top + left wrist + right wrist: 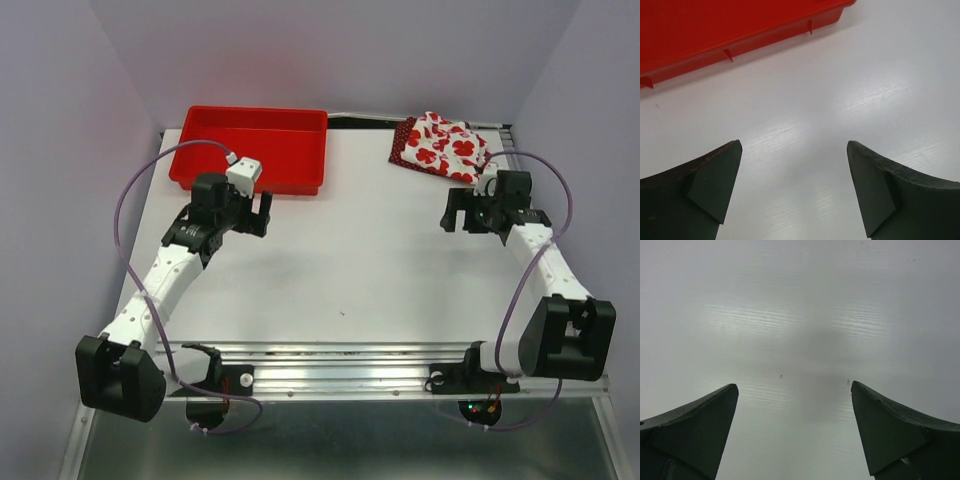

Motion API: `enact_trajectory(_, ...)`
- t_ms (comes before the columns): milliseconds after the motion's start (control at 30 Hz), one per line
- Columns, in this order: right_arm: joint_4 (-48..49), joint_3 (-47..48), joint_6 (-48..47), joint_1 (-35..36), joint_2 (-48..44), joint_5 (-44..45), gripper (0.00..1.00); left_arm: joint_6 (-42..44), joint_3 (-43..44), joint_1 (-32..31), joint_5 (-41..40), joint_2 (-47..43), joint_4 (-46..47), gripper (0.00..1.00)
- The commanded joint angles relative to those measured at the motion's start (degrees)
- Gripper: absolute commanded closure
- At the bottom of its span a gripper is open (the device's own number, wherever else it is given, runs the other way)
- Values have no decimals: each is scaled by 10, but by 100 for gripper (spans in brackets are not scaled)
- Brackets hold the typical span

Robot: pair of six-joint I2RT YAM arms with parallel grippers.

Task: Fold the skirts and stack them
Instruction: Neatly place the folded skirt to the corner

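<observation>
The white skirt with large red flowers point(447, 144) lies folded at the table's far right, on top of the dark red dotted skirt point(402, 143), whose edge shows at its left. My right gripper point(457, 213) is open and empty just in front of the stack; its wrist view point(794, 390) shows only bare table between the jaws. My left gripper point(257, 213) is open and empty, just in front of the red tray; its wrist view point(794, 147) shows bare table between the jaws. Neither skirt shows in the wrist views.
A red plastic tray point(250, 150) stands at the far left, and its front wall shows in the left wrist view point(730, 30). Purple walls close in the table on three sides. A metal rail point(340, 370) with the arm bases runs along the near edge.
</observation>
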Motion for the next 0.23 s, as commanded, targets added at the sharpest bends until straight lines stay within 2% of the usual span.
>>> enact_trajectory(0,24,-24,7,-1,-58,-30,0,24,-40,0,-26,-52,25,2)
enact_trajectory(200,24,-49,11,-1,-87,-35,0,29,-47,0,-23,-59,14,2)
